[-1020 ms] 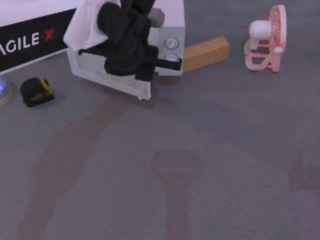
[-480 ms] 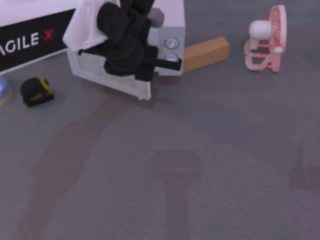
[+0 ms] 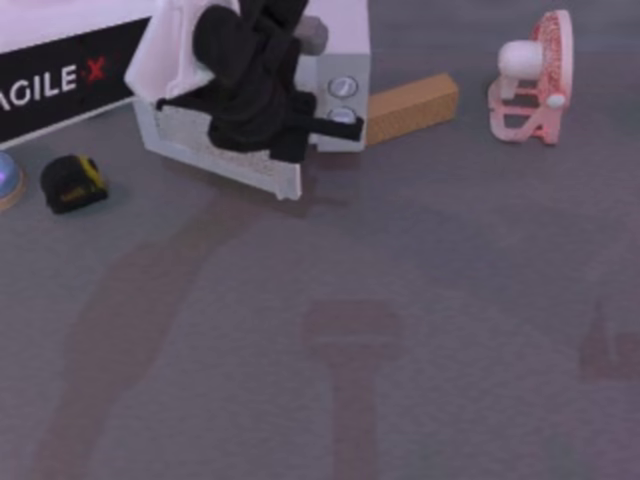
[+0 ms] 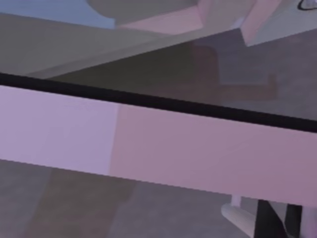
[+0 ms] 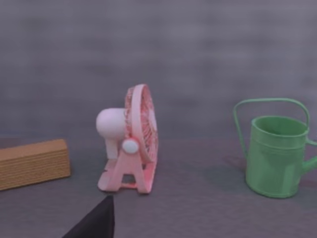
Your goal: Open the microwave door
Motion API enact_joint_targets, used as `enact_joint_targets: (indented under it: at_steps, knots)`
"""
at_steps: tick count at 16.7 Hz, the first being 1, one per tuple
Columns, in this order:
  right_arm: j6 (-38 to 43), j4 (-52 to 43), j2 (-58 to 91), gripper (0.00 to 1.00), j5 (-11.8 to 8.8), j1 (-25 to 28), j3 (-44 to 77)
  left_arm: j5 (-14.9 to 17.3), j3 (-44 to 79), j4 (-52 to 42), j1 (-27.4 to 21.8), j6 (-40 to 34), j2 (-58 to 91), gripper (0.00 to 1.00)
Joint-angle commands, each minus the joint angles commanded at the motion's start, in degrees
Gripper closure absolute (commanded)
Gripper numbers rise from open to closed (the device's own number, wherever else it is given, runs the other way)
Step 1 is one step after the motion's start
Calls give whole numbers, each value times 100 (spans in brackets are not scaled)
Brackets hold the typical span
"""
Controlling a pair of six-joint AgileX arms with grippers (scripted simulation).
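Reaching down over the microwave [image 3: 345, 60] at the table's far left, the left arm bends steeply, its left gripper [image 3: 290, 140] at the free edge of the microwave door [image 3: 235, 160], which stands swung partly outward. Whether its fingers are clamped cannot be told. The right gripper is unseen from above; a pink fan [image 5: 131, 141] stands side-on to its wrist camera.

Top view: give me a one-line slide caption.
Left end effector at the partly open microwave door; microwave beside a cork block and pink fan.

White microwave [image 3: 345, 40] w/ grey speckled door [image 3: 225, 160]; pink fan [image 5: 131, 141], green can [image 5: 275, 156].
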Motion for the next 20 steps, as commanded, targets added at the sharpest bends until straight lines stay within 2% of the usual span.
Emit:
enact_joint_targets:
  at_steps: [7, 10, 15, 20]
  knots:
    - [0, 0, 0, 0, 0, 0, 0, 0, 0, 0, 0, 0, 0, 100]
    - [0, 0, 0, 0, 0, 0, 0, 82, -85, 38, -9, 65, -49, 100]
    - [0, 0, 0, 0, 0, 0, 0, 385, -615, 212, 165, 671, -428, 100]
    - [0, 0, 0, 0, 0, 0, 0, 412, -648, 238, 179, 721, -471, 100]
